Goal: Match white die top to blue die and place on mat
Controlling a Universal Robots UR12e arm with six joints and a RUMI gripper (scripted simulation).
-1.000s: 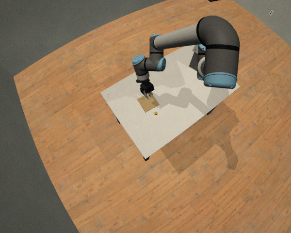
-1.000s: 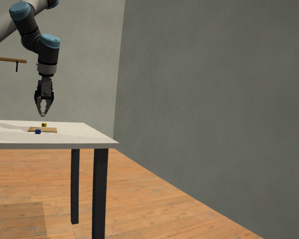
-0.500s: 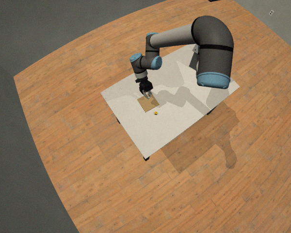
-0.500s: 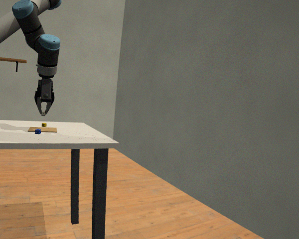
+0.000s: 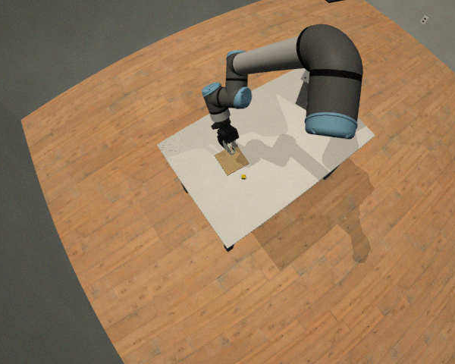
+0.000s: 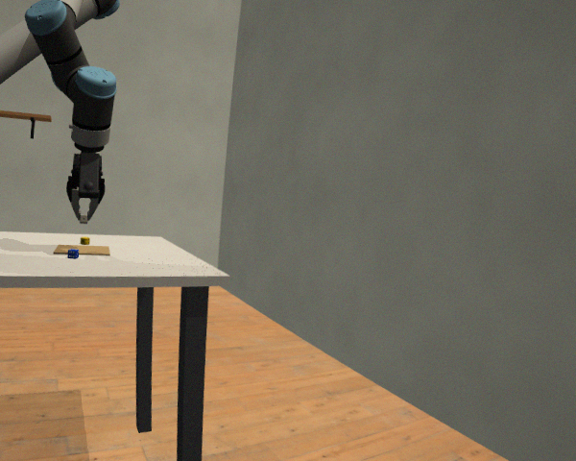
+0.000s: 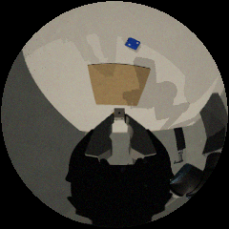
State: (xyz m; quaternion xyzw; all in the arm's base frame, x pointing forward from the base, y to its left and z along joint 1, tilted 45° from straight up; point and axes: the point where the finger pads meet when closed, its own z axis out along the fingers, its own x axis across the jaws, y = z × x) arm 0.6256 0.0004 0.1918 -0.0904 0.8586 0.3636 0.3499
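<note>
Pincer [image 5: 231, 150] [image 6: 84, 218] [image 7: 118, 114] clamped on white die [image 6: 84, 218] [image 7: 119, 113], up above the mat [image 5: 228, 165] [image 6: 97, 250] [image 7: 116, 85]

Closest in, the white die sits between the pincer's tips, off the table [image 5: 220, 203] [image 6: 179, 265] [image 7: 52, 91], with a face showing one dark dot toward the wrist camera. Its upper number is too small to read. Below the pincer lies the tan mat, flat on the table and well apart from the tips. Also lower than the pincer, on opposite sides of the mat, the blue die [image 6: 73, 254] [image 7: 133, 44] and yellow die [image 5: 243, 177] [image 6: 84, 240] rest on the table. Two pale dots show on the blue one in the wrist view.
</note>
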